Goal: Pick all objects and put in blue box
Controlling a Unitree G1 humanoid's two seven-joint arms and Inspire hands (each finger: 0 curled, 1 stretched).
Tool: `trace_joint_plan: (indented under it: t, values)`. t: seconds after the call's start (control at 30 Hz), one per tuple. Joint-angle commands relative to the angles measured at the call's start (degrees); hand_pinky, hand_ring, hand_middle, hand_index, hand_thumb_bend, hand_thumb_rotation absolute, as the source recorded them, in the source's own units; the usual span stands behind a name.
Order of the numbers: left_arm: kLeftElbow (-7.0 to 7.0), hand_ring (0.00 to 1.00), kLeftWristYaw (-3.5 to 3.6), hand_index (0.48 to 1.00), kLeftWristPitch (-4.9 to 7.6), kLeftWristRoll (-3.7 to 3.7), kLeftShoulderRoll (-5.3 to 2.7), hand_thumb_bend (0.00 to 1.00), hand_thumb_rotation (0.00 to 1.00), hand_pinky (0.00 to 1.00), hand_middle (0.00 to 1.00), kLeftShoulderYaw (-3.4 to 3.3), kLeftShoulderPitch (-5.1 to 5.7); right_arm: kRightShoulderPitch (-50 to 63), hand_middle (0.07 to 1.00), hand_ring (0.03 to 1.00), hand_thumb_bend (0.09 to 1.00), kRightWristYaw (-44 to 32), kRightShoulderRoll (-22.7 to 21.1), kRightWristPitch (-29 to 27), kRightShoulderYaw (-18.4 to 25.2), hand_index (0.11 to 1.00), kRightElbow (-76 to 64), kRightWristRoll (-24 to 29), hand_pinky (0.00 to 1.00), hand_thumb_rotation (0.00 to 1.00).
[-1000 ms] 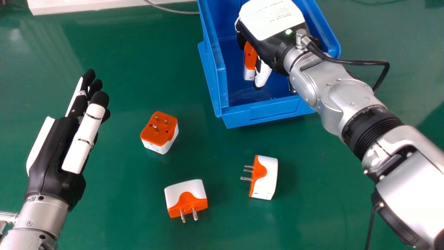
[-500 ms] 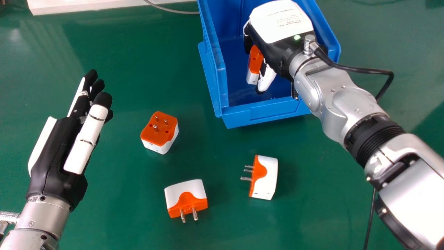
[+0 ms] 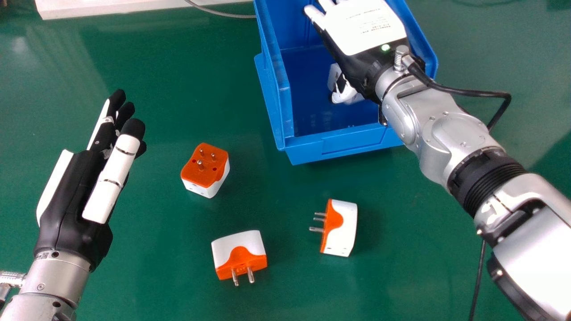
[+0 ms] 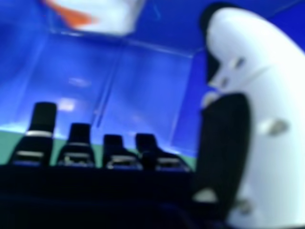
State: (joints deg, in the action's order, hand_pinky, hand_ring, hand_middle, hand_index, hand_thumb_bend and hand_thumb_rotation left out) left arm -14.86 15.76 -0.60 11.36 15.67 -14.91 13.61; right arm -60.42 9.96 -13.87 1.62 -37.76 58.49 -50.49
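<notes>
My right hand (image 3: 363, 29) is over the blue box (image 3: 287, 111) in the head view, open, its fingers straight. Partly hidden under it, inside the box, is a white and orange plug adapter (image 3: 333, 76), of which a white part shows. The right hand view has the adapter (image 4: 112, 16), blurred and apart from the open right hand (image 4: 271, 90). Three more adapters lie on the green table: one pins-up (image 3: 206, 167), one with pins toward the near edge (image 3: 240, 256), one with pins to the left (image 3: 341, 227). At the left, my left hand (image 3: 67, 196) is open and holds nothing.
A white board (image 3: 111, 6) lies along the far left edge of the green table (image 3: 147, 267), with a grey cable (image 3: 223, 14) beside it. A black cable (image 3: 468, 92) loops off the right wrist.
My right hand has straightened its fingers and let go of the adapter inside the box, after shifting slightly right. The left hand has barely moved. The three table adapters have stayed put.
</notes>
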Motion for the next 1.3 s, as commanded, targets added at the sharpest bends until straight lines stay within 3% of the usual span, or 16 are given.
trace_joint_plan:
  t: [0.0, 0.37, 0.47, 0.57, 0.7, 0.77, 1.0, 1.27]
  values:
    - [-1.17, 0.98, -0.3, 1.0, 0.24, -0.03, 0.06, 0.57, 0.84, 0.94, 1.0, 0.03, -0.36, -0.57, 0.997, 0.953, 0.444, 1.58, -0.68, 0.25, 0.21, 0.957, -0.88, -0.67, 0.81, 0.0]
    - [-0.94, 0.98, -0.67, 1.0, 0.19, -0.5, -0.01, 0.57, 0.84, 0.94, 1.0, 0.57, -0.77, 2.04, 0.996, 0.95, 0.414, 0.2, -2.52, 1.0, 2.44, 0.958, -6.69, 1.36, 0.81, 0.01]
    - [-0.84, 0.98, -0.91, 1.0, 0.07, -0.63, 0.01, 0.57, 0.84, 0.94, 1.0, 0.82, -1.01, 6.51, 0.997, 0.948, 0.464, -1.84, -4.07, 2.65, 5.13, 0.957, -15.3, 2.8, 0.81, 0.05]
    - [-1.23, 0.98, -1.04, 1.0, -0.12, -0.55, 0.05, 0.57, 0.84, 0.93, 1.0, 0.91, -0.88, 11.87, 0.999, 0.946, 0.587, -3.79, -5.65, 4.58, 7.51, 0.953, -24.77, 3.47, 0.8, 0.07]
    - [-1.55, 0.98, -1.11, 1.0, -0.49, -0.36, 0.22, 0.57, 0.84, 0.93, 1.0, 0.92, -1.07, 21.99, 1.0, 0.946, 0.618, -5.06, -7.67, 6.55, 11.28, 0.949, -40.63, 3.87, 0.8, 0.06]
    - [-1.69, 0.97, -1.1, 1.0, -0.72, -0.3, 0.32, 0.57, 0.83, 0.93, 1.0, 0.85, -1.15, 25.96, 0.998, 0.945, 0.634, -5.08, -7.92, 7.37, 12.43, 0.939, -46.07, 3.46, 0.8, 0.06]
    - [-0.22, 0.97, -0.36, 1.0, -0.08, 0.19, 0.62, 0.57, 0.83, 0.93, 1.0, 0.22, -1.57, 40.01, 0.997, 0.947, 0.651, -3.68, -6.73, 10.87, 14.01, 0.931, -62.94, -0.77, 0.81, 0.07]
    - [-0.57, 0.97, 0.25, 1.0, -0.37, 0.76, 0.59, 0.57, 0.83, 0.92, 1.0, -0.46, -1.37, 57.83, 0.999, 0.948, 0.626, -1.95, -2.59, 13.77, 13.85, 0.938, -78.95, -5.69, 0.81, 0.08]
